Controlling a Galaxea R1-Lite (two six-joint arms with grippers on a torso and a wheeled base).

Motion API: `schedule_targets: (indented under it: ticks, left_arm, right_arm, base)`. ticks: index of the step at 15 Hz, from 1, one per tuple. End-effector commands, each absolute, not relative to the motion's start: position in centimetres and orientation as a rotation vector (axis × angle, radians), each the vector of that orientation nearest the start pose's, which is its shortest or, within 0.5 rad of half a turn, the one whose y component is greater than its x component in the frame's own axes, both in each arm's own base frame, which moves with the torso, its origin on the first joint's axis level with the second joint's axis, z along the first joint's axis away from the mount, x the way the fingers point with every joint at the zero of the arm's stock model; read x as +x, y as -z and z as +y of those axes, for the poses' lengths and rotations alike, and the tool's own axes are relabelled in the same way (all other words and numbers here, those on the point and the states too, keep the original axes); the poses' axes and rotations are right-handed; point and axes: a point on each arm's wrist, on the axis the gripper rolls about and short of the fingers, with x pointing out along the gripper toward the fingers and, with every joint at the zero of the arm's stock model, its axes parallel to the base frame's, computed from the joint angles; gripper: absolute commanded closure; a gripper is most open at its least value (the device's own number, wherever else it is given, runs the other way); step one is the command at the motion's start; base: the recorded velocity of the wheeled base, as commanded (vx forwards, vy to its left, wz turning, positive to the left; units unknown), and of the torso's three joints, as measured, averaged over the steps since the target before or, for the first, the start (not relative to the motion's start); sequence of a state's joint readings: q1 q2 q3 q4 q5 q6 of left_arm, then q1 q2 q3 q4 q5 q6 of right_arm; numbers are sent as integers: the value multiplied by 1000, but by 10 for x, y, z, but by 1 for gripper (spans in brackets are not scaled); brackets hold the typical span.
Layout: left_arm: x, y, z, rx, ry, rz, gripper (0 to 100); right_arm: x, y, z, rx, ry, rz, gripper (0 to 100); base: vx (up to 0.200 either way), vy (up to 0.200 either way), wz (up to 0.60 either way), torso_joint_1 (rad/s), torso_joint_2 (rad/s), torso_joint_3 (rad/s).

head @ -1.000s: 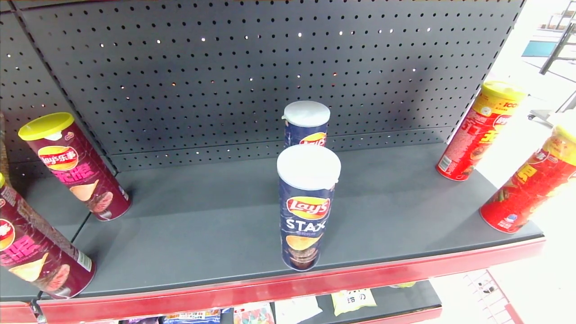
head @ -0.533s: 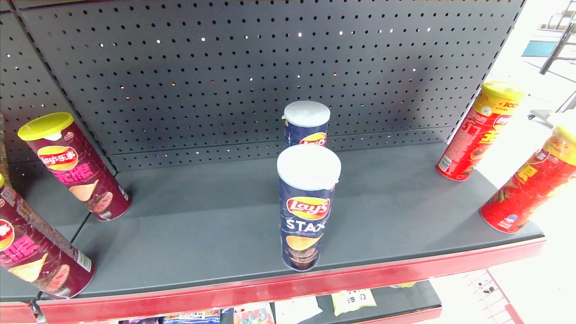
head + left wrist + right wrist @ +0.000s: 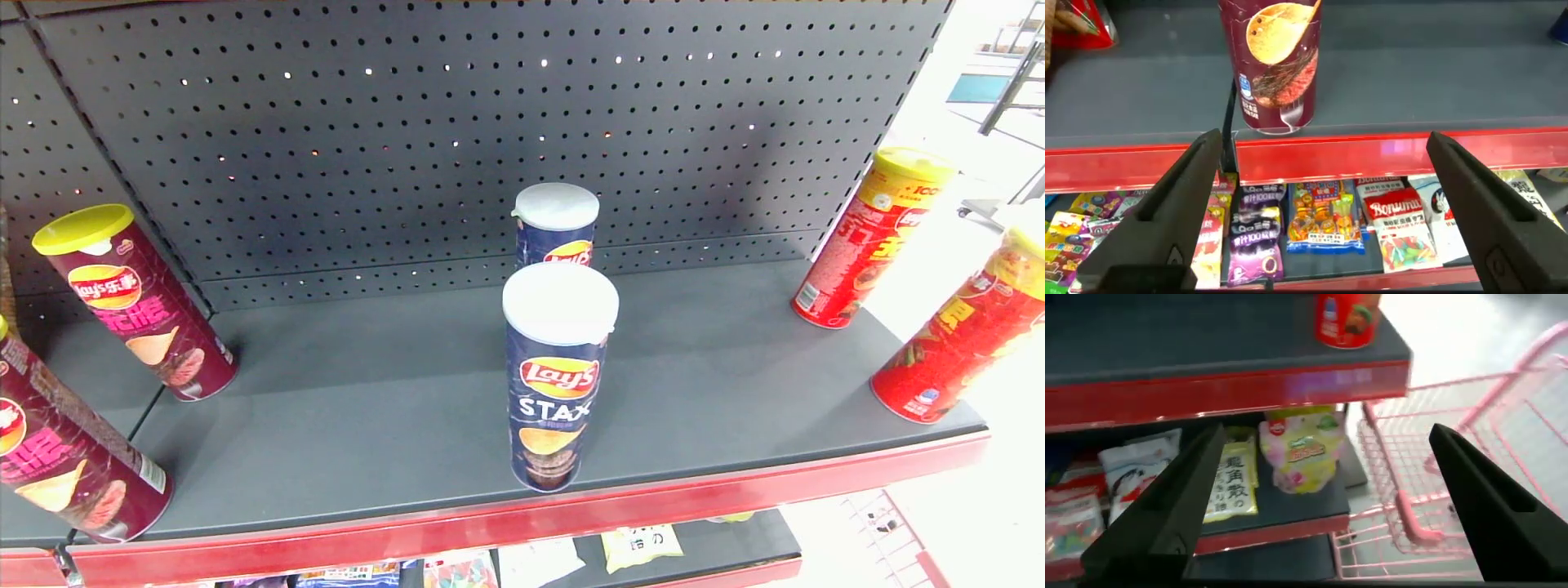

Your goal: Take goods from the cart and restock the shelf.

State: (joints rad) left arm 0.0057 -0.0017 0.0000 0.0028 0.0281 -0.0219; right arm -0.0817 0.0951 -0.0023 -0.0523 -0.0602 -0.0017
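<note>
Record both arms low before the shelf front. Find the left gripper (image 3: 1319, 216) with fingers (image 3: 1167, 212) spread wide and holding nothing, facing the red lip (image 3: 1372, 155) and a maroon can (image 3: 1270, 65) standing just behind it. Find the right gripper (image 3: 1319, 514) equally wide and empty, with the pink cart (image 3: 1486, 457) just beyond. Judge this as readiness to collect the next item. Cannot tell the cart's contents.

Note snack packets (image 3: 1396, 220) laid flat on the lower shelf, outside the present job.

On the shelf (image 3: 367, 408), from the head view, log the front blue can (image 3: 555, 384) upright at 6 o'clock, close behind the lip. Log the rear blue can (image 3: 557, 229) at 12 o'clock from it, near the pegboard back (image 3: 490, 122). Judge these as one file, labels outward for display.

Log maroon cans (image 3: 135, 302) at 9 o'clock and red cans (image 3: 869, 237) at 3 o'clock, well apart from the blue file. Judge the grouping as by flavour, with bare deck between left for incoming stock.
</note>
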Motion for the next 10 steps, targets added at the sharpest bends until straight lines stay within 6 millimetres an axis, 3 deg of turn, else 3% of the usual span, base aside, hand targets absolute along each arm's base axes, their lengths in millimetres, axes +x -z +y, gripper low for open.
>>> schedule_targets:
  ticks: [1, 10]
  left_arm:
    - [-23, -75, 1, -21, -35, 3, 0]
    - [-23, -75, 0, -15, -32, 3, 0]
  right_arm:
    - [-15, -82, 0, 21, 139, 55, 0]
    - [-15, -77, 2, 6, 51, 101, 0]
  base:
    - [0, 0, 0, 0, 0, 0]
    - [0, 0, 0, 0, 0, 0]
